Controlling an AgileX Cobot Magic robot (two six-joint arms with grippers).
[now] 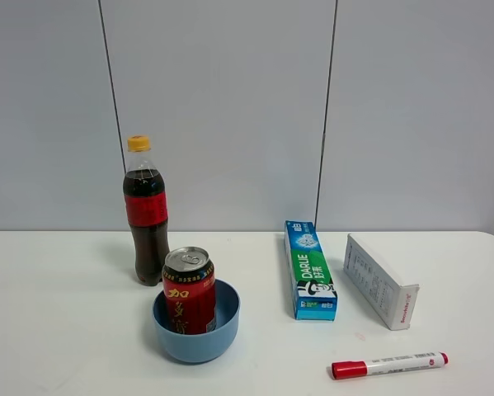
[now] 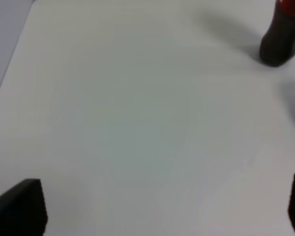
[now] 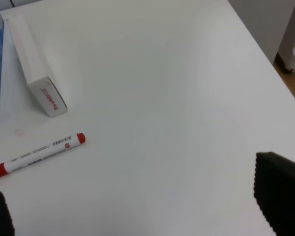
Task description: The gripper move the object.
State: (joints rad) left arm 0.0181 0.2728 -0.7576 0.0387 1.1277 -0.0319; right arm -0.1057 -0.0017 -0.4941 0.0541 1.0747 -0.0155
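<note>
Upright in a blue bowl (image 1: 199, 341) near the bench's (image 1: 65, 330) front, the red drink can (image 1: 189, 290) stands just before a cola bottle (image 1: 146, 213), both grippers' fingers (image 2: 19, 206) spread wide, empty.

Can: a red drink can (image 1: 189, 289) with yellow characters and a silver top is standing upright inside the bowl.
Bowl: a blue bowl (image 1: 223, 328) is sitting on the table, holding the can.
Bottle: a cola bottle (image 1: 146, 216) with a red label and yellow cap is standing upright just behind the bowl, to its left.
Toothpaste box: a blue and green carton (image 1: 309, 269) is lying flat, right of the bowl.
White box: a white carton (image 1: 378, 280) is lying near the toothpaste box, on its right.
Marker: a white marker (image 1: 389, 364) with a red cap is lying nearest the camera, in front of both cartons.
Table: a white table (image 1: 57, 330) is carrying everything.
</note>
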